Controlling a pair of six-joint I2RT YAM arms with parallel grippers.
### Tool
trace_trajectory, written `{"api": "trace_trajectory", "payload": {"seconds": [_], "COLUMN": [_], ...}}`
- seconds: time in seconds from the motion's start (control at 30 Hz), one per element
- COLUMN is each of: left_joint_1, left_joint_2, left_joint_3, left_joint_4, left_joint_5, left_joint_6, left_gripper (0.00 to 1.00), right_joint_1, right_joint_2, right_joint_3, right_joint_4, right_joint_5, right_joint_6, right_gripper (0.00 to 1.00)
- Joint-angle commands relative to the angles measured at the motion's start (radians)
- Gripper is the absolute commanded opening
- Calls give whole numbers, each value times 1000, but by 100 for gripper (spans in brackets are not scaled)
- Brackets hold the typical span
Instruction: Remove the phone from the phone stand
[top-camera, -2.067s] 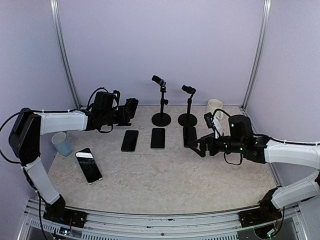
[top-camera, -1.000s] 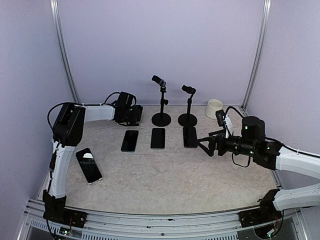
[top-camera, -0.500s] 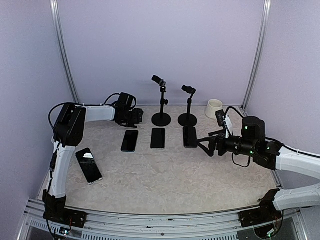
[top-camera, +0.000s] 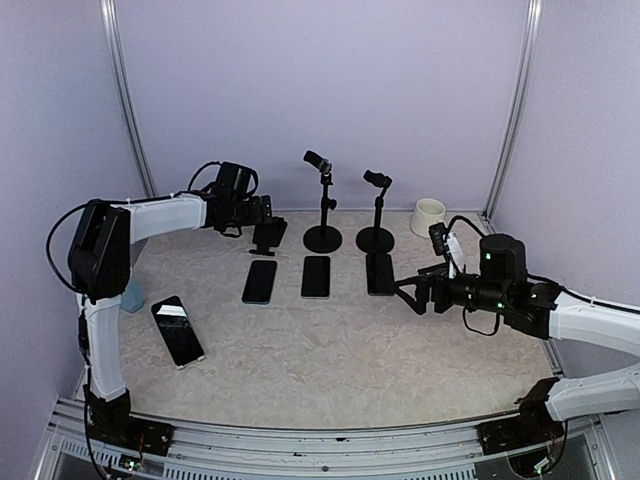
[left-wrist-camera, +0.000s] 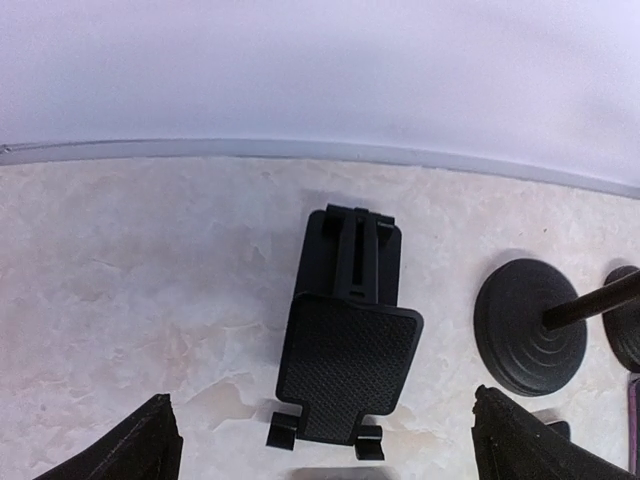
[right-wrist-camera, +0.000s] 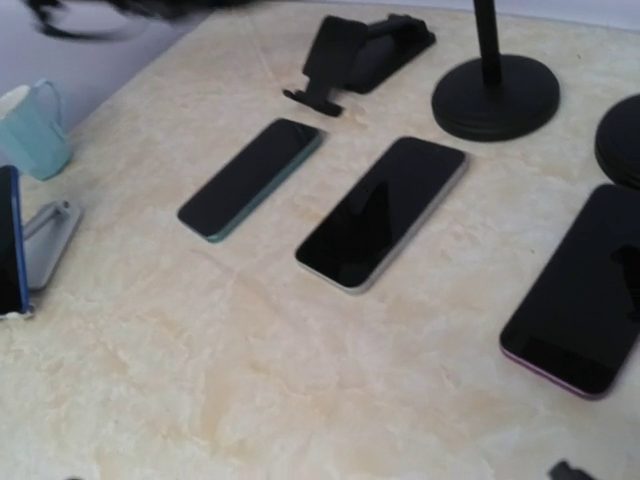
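Observation:
A black phone stand (left-wrist-camera: 345, 345) lies on the table with nothing on it, also seen from above (top-camera: 267, 236). My left gripper (top-camera: 259, 213) hovers just behind it, open and holding nothing; only its fingertips (left-wrist-camera: 145, 445) show at the bottom corners. Three dark phones lie flat in a row: left (top-camera: 260, 281), middle (top-camera: 316, 276), right (top-camera: 380, 272). A fourth phone (top-camera: 177, 331) at the front left leans on a grey stand (right-wrist-camera: 50, 235). My right gripper (top-camera: 412, 292) is open beside the right phone, touching nothing.
Two tall black stands with round bases (top-camera: 322, 238) (top-camera: 375, 239) rise at the back centre. A white mug (top-camera: 428, 214) sits at the back right. A teal cup (right-wrist-camera: 30, 130) stands at the left, near the left arm's upper link.
My left gripper has opened and let go of the black stand, which now rests on the table. It has then drawn back to the left. The right arm has barely moved.

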Motion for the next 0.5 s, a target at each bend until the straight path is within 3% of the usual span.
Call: {"api": "trace_trajectory", "payload": {"seconds": [0.0,0.23,0.37,0.47], "left_joint_1": [-21,-70,-163,-209], "left_joint_2": [-153,-276,-410,-485], "left_joint_3": [-85,-136,-287,-316], "left_joint_4": [-8,-225,-135,-217], "left_joint_5": [-119,-387,-475,-506], "left_joint_6": [-46,-205,-96,-147], "left_gripper": [99,99,99,99], "right_joint_1": [-15,-17,-18,-18], "right_joint_2": [21,73,92,76], "right_joint_3": [28,59,54,7], "right_joint_4": [-22,-36,-1,89], "right_joint_5": [29,93,108,119], "right_joint_6": [11,46,56,48], "right_gripper": [100,100,100,100]}}
